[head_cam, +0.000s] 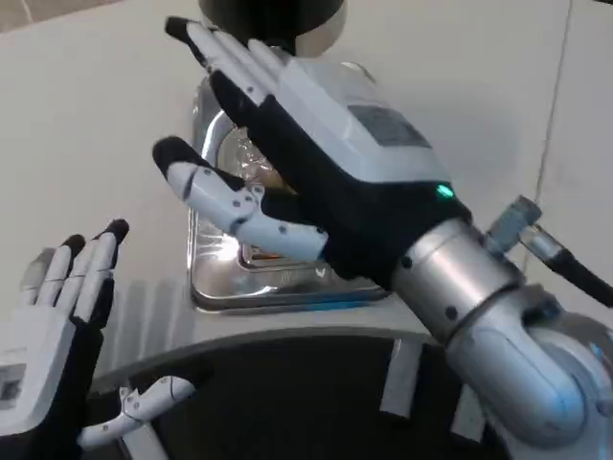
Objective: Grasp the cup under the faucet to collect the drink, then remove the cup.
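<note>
The cup (251,158) is mostly hidden behind my right hand (321,153); I catch only a clear, glinting patch of it between the fingers and thumb, standing on the shiny metal drip tray (278,287) below the dark round body of the dispenser (273,19). From that glint I judge it a thin transparent plastic or glass cup: light while empty, smooth and likely slippery, and if plastic, soft enough to buckle under a hard squeeze. Once filled it gets heavier and will slosh. I would take it around the middle of its wall, thumb on one side and fingers opposite, with modest pressure, and keep it upright on the way out.

My right hand is spread wide, fingers stretched toward the dispenser and thumb swung out to the left. It hovers over the cup, but I cannot tell whether it touches it; it grips nothing that I can see.

My left hand (57,307) waits low at the left over the white table (86,115), fingers straight and apart, holding nothing.
</note>
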Robot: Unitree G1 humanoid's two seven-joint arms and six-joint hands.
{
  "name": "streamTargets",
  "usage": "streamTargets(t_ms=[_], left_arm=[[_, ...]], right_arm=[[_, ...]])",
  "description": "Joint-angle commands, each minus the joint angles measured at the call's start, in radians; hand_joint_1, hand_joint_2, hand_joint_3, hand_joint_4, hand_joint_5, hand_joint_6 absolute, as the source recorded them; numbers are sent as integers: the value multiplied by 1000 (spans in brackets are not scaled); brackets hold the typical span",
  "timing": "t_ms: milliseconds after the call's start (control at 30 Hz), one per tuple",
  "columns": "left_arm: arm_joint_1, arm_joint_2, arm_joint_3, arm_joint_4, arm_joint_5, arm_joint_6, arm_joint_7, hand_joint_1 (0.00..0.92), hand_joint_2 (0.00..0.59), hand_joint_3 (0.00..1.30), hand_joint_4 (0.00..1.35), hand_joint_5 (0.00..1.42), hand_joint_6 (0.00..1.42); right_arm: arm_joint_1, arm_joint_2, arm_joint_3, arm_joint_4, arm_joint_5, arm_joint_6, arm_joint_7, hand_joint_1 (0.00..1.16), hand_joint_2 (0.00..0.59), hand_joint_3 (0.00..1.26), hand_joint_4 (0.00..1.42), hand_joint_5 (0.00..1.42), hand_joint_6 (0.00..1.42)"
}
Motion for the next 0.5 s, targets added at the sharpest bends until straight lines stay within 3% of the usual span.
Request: streamTargets(t_ms=[33, 300, 500], left_arm=[[-9, -7, 2, 22, -10, 17, 5, 0, 48, 0, 0, 0, 2], [-98, -4, -8, 76, -36, 23, -8, 0, 20, 0, 0, 8, 46], [-172, -6, -30, 133, -59, 5, -8, 0, 6, 0, 0, 0, 0]], right_arm=[[67, 7, 20, -29, -52, 12, 108, 0, 484, 0, 0, 0, 0], [108, 48, -11, -36, -127, -42, 173, 0, 495, 0, 0, 0, 0], [116, 94, -29, -23, -170, -75, 214, 0, 503, 0, 0, 0, 0]])
